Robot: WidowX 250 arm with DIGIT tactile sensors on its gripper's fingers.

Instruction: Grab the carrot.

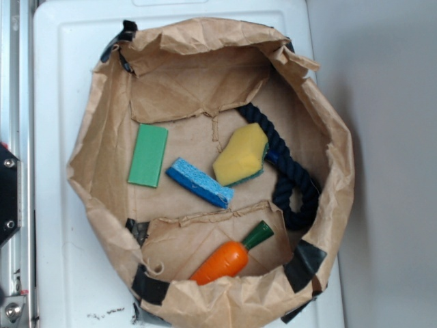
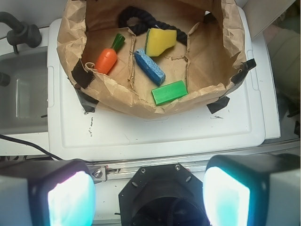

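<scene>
The orange carrot (image 1: 222, 263) with its dark green stem cap lies inside the brown paper bag (image 1: 102, 143), near the bag's front rim. In the wrist view the carrot (image 2: 106, 60) shows at the upper left, far from my gripper (image 2: 148, 195). The gripper is open, with its two pale pads (image 2: 70, 200) wide apart and nothing between them. It hangs well back from the bag, over the black mount at the table's edge. The gripper does not show in the exterior view.
In the bag also lie a green block (image 1: 148, 155), a blue sponge (image 1: 199, 182), a yellow sponge (image 1: 240, 155) and a dark rope (image 1: 290, 178). The bag sits on a white lid (image 2: 155, 132). A metal rail (image 2: 188, 162) runs along the near edge.
</scene>
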